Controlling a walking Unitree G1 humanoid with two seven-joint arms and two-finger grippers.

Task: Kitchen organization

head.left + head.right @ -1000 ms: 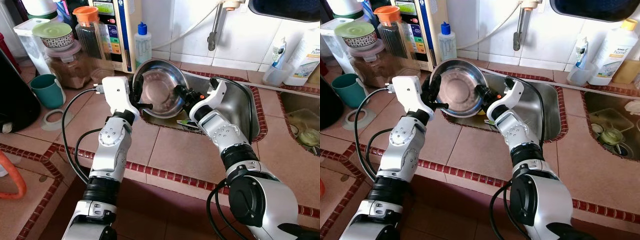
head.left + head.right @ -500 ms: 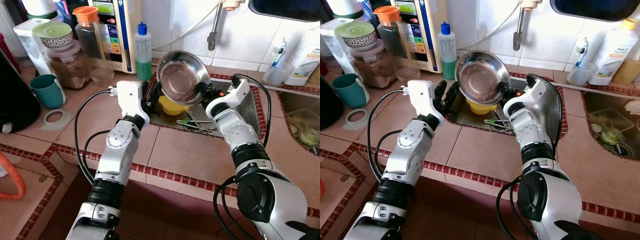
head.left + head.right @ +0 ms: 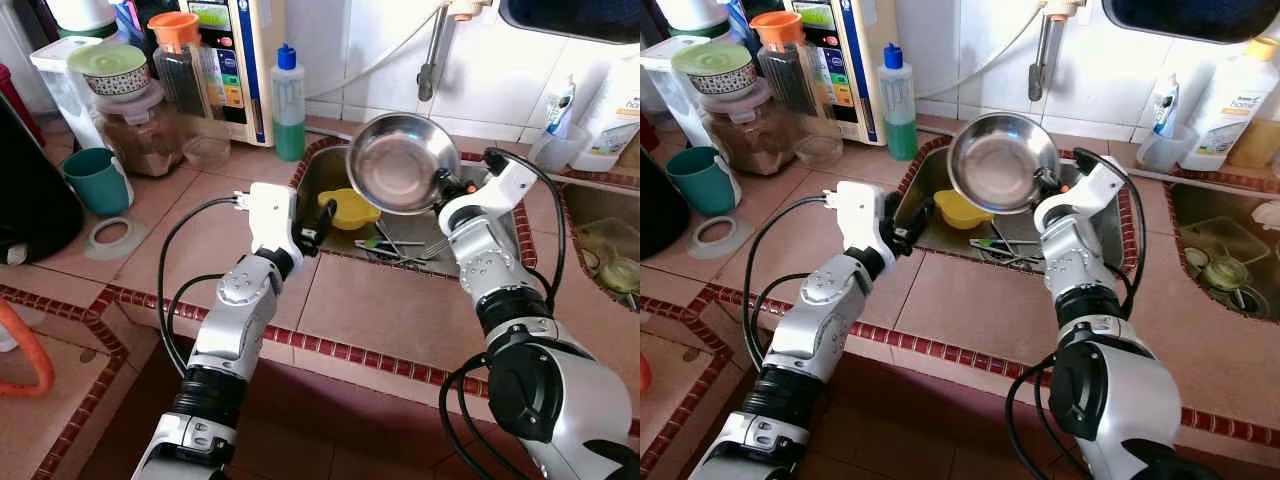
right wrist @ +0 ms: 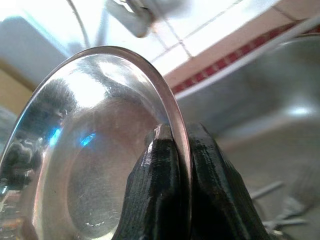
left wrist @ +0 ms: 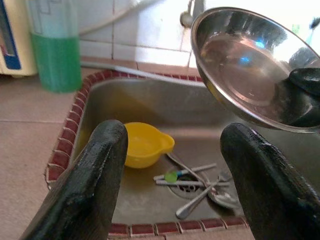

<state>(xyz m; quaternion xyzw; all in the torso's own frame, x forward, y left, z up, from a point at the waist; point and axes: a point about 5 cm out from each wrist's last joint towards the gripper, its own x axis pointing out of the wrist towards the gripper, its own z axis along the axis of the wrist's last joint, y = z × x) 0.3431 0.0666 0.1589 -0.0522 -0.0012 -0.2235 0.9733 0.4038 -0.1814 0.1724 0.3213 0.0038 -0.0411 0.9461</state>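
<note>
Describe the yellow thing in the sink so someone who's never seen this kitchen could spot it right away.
Find the steel sink set into the red-trimmed tile counter, below the wall tap. On its floor, at the robot's left end, sits a small yellow bowl beside loose cutlery. It is the one bright yellow thing there, unlike the shiny steel bowl that the right gripper holds above.

Terracotta-tiled surface (image 3: 370,310), dark red border tiles. Standing on it at left: teal plastic mug (image 3: 95,181), green liquid-soap bottle with blue cap (image 3: 288,101), brown-filled clear storage jar (image 3: 140,132), pale tape ring (image 3: 112,239) lying flat.
</note>
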